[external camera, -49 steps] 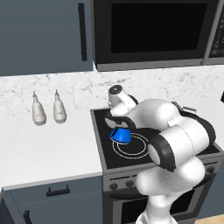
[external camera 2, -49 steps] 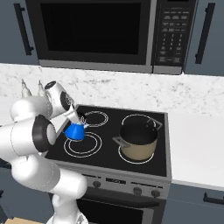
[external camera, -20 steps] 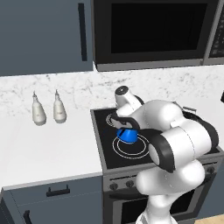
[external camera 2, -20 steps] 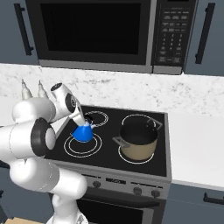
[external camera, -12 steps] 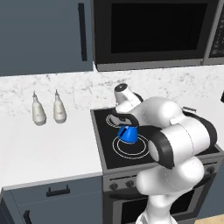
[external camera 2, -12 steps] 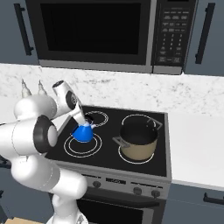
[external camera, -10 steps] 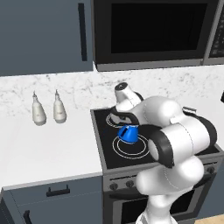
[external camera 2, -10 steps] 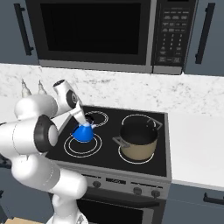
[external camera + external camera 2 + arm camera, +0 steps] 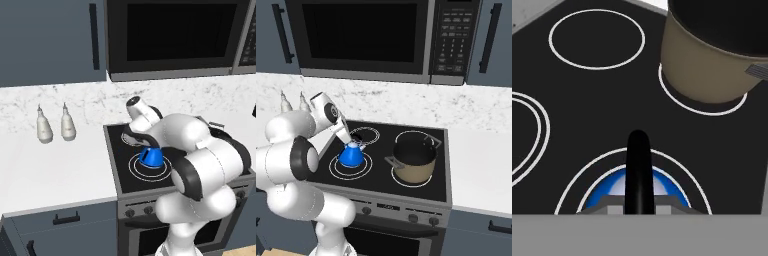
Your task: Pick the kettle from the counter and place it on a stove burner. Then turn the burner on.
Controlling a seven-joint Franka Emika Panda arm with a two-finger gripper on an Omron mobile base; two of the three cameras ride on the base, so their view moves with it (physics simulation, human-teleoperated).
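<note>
The small blue kettle [image 9: 151, 158] [image 9: 351, 155] is held just above the large double-ring burner [image 9: 134, 170] [image 9: 334, 169] at the front left of the black cooktop [image 9: 381, 150]. My gripper [image 9: 148, 146] [image 9: 352, 143] sits right on top of it, shut on the black arched handle. In the hand view the handle [image 9: 638, 170] runs up between my gripper [image 9: 638, 206] fingers, with the blue body [image 9: 604, 192] below and the burner ring [image 9: 687, 175] around it. The white counter [image 9: 60, 165] lies left of the cooktop.
A tan cooking pot [image 9: 413, 161] [image 9: 712, 65] occupies the front right burner, close to the kettle's right. The smaller double-ring circle [image 9: 365, 135] lies behind the kettle. Two white bottles [image 9: 44, 125] [image 9: 67, 122] stand at the counter's back. A microwave [image 9: 363, 40] hangs overhead; knobs [image 9: 391, 214] line the stove front.
The gripper carried the kettle rightward from the cooktop's left edge to the middle of the front left burner and lowered it; over the last half second it still moved right and down, bringing the kettle upright.
</note>
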